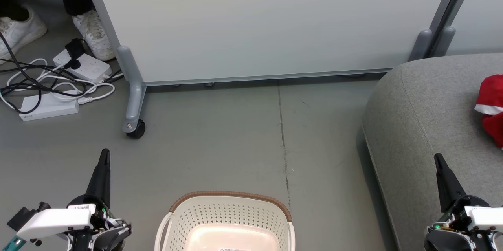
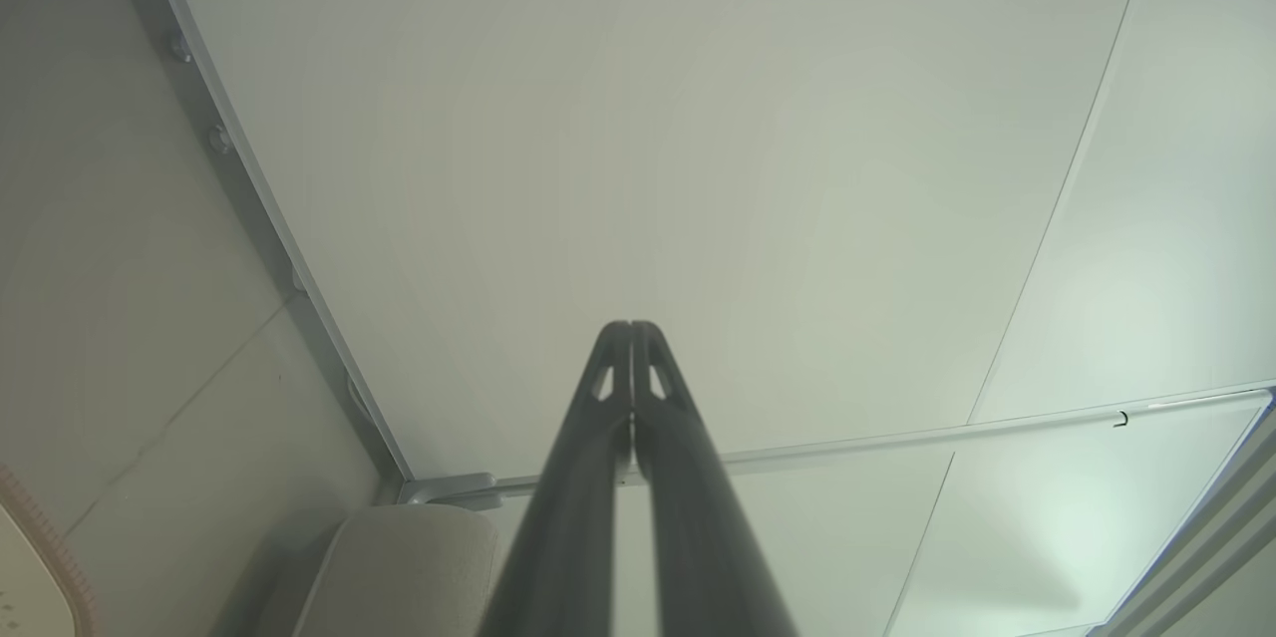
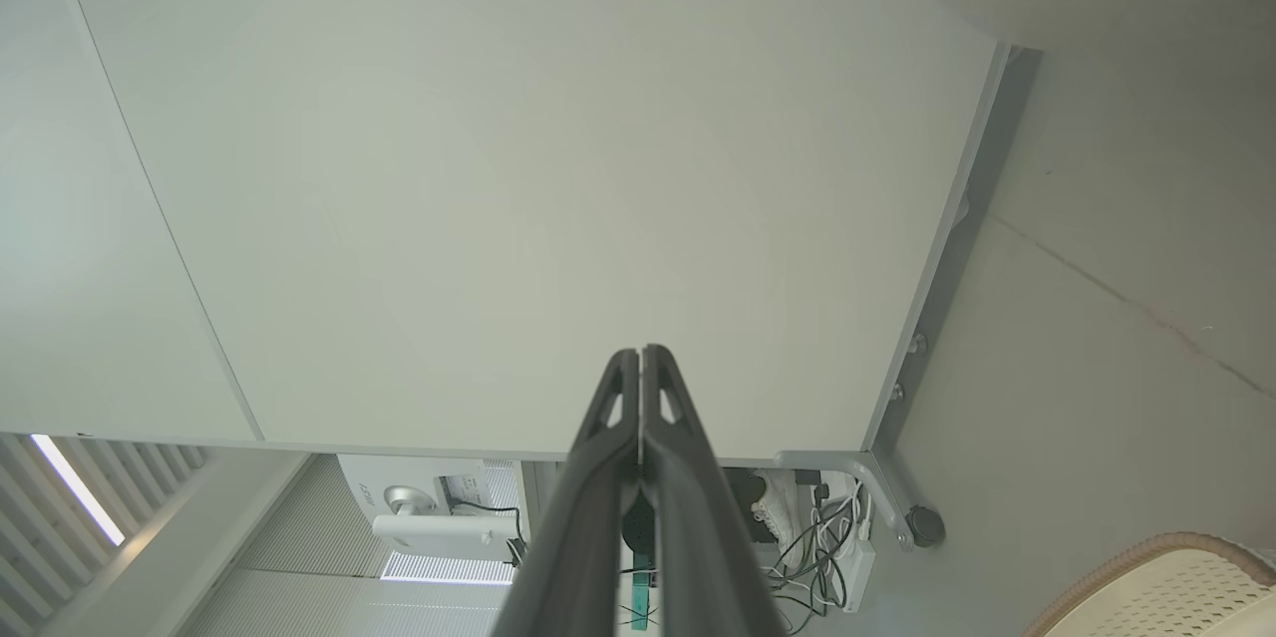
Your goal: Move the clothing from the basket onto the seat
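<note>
Red clothing [image 1: 491, 105] w/ white band, prob. a cuff, bunched on grey seat [image 1: 424, 125]; cream perforated basket [image 1: 228, 213], brown rim. Left tool [image 1: 104, 154] & right tool [image 1: 437, 158] fully closed, empty.

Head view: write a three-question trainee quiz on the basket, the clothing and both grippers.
1. True or false: the clothing lies in the basket.
2. The left gripper and right gripper are: A both open, B both shut, C one open and one shut.
3. Fill in: the seat is on the robot's ____ side of the basket.

Key: 1 false, it lies on the seat; 2 B; 3 right.
</note>
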